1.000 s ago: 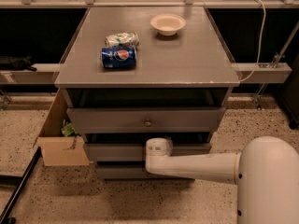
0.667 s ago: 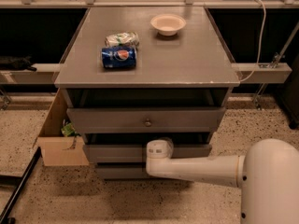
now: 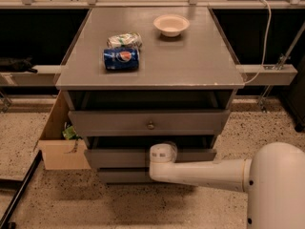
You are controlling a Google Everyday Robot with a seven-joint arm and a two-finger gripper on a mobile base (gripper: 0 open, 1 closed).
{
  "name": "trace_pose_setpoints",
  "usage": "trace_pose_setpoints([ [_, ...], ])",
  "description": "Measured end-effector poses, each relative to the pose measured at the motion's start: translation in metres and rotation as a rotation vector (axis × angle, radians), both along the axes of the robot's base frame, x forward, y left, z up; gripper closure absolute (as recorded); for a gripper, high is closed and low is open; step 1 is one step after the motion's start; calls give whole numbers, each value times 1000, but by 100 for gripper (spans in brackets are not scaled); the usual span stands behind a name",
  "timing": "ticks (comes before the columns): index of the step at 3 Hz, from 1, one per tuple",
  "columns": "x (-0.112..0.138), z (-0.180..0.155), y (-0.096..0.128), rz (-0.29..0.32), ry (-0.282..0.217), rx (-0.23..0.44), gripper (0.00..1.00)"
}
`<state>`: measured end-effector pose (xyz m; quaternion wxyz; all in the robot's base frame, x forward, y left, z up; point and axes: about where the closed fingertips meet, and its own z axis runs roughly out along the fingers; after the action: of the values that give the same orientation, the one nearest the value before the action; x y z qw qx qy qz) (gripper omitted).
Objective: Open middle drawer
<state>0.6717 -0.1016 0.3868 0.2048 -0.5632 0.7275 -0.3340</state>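
Note:
The grey cabinet [image 3: 190, 66] has three drawer fronts. The middle drawer [image 3: 116, 157] is the second front down, with a dark gap above it. My gripper [image 3: 162, 152] is at the centre of that front, where the white arm [image 3: 205, 173] reaches in from the right. The arm's rounded end covers the gripper and the middle drawer's knob. Above it, the top drawer [image 3: 105, 123] shows its small round knob [image 3: 150, 125]. The lowest front [image 3: 121, 176] sits just under the arm.
On the cabinet top lie a blue soda can [image 3: 121, 59], a crumpled packet [image 3: 125, 40] and a white bowl [image 3: 171, 25]. An open cardboard box [image 3: 59, 151] stands on the speckled floor at the cabinet's left. A black bar [image 3: 19, 194] crosses the lower left.
The robot's white body has shifted slightly to the right. The arm's end stays at the centre of the middle drawer front, and the front looks a touch nearer.

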Motion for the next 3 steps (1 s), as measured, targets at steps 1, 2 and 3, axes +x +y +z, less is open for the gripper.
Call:
trace_pose_setpoints([
  [1, -5, -3, -2, -2, 4, -2, 100],
  [2, -10, -2, -2, -8, 7, 4, 100],
  [3, -10, -2, -2, -8, 7, 4, 100],
])
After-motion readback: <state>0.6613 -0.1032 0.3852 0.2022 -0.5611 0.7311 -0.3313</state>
